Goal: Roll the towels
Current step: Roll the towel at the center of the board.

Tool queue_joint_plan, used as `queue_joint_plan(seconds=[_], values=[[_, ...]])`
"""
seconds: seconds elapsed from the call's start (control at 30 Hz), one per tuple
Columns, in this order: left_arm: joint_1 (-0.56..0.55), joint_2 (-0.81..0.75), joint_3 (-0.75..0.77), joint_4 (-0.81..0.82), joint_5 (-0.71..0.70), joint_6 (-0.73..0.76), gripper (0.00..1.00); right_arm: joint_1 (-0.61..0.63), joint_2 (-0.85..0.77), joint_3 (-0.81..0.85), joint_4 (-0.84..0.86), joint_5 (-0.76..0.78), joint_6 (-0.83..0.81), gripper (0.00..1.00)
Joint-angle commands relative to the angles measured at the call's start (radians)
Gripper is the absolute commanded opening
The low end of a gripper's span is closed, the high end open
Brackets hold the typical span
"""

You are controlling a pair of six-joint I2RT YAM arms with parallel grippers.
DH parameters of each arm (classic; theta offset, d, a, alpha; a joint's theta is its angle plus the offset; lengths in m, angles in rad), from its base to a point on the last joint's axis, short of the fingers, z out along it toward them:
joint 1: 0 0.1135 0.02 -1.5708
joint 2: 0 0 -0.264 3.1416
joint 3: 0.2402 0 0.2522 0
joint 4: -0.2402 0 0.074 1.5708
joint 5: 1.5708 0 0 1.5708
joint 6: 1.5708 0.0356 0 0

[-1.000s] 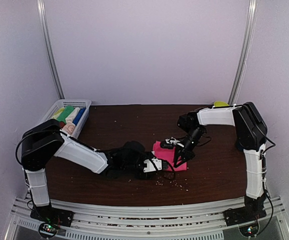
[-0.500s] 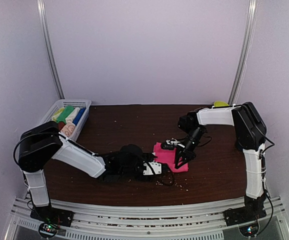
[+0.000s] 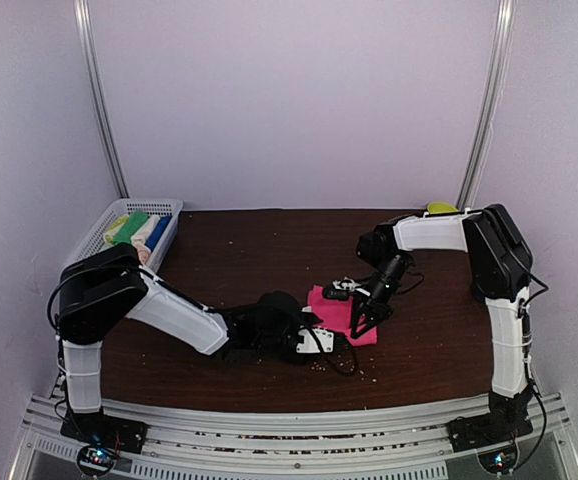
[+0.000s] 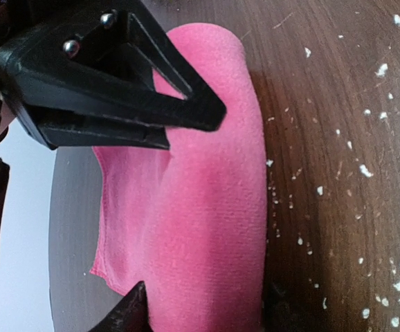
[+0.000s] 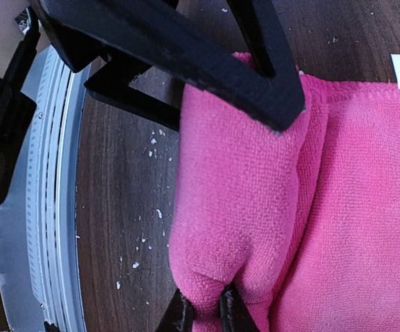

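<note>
Where the arms meet, top view: pink towel [image 3: 341, 312] lies on the tabletop [image 3: 239, 250] under both sets of jaws, left jaws at its near edge, right jaws at its right; probably one rolls while the other anchors.
Basket, top view: white basket [image 3: 159, 207] of rolled towels [image 3: 134, 230], well apart from both jaws; likely where finished ones go.
Left wrist: left jaws wide, astride the rolled fold [image 4: 214, 207]; pressing or not, cannot tell.
Right wrist: right jaws narrow, pinching the fold's end, probably so it cannot spring open; flat cloth beside them.
</note>
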Motion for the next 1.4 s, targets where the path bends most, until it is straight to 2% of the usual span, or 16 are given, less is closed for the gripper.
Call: queue_joint_plan(seconds=[0.0,0.03,0.13,0.23,0.27,0.5,0.67,0.9,1.13,1.27,1.37], values=[[-0.005,0.036,0.056,-0.047,0.027,0.011,0.49,-0.003,0.034,-0.002,-0.033,0.044,-0.015,0.12],[-0.005,0.043,0.065,-0.058,0.030,0.009,0.44,-0.004,0.035,-0.003,-0.034,0.045,-0.015,0.12],[-0.005,0.048,0.085,-0.098,0.046,-0.011,0.18,-0.005,0.029,-0.001,-0.034,0.049,-0.016,0.13],[-0.005,0.040,0.095,-0.148,0.080,-0.043,0.01,-0.007,0.013,0.003,-0.045,0.048,-0.029,0.15],[-0.005,0.035,0.100,-0.167,0.098,-0.056,0.00,-0.007,0.000,0.002,-0.049,0.047,-0.037,0.17],[-0.001,0.025,0.167,-0.375,0.231,-0.174,0.00,-0.013,-0.147,-0.050,-0.010,0.058,-0.078,0.35],[0.029,0.046,0.228,-0.493,0.338,-0.290,0.00,-0.014,-0.280,-0.150,0.107,0.106,-0.083,0.44],[0.092,0.104,0.337,-0.642,0.506,-0.420,0.00,-0.019,-0.522,-0.399,0.478,0.188,-0.015,0.55],[0.136,0.173,0.470,-0.798,0.600,-0.495,0.00,-0.016,-0.816,-0.749,0.860,0.294,-0.078,0.67],[0.157,0.220,0.541,-0.868,0.642,-0.518,0.00,-0.005,-0.932,-0.894,1.016,0.313,-0.130,0.77],[0.173,0.245,0.570,-0.894,0.683,-0.538,0.00,0.017,-0.943,-0.935,1.060,0.327,-0.146,0.77]])
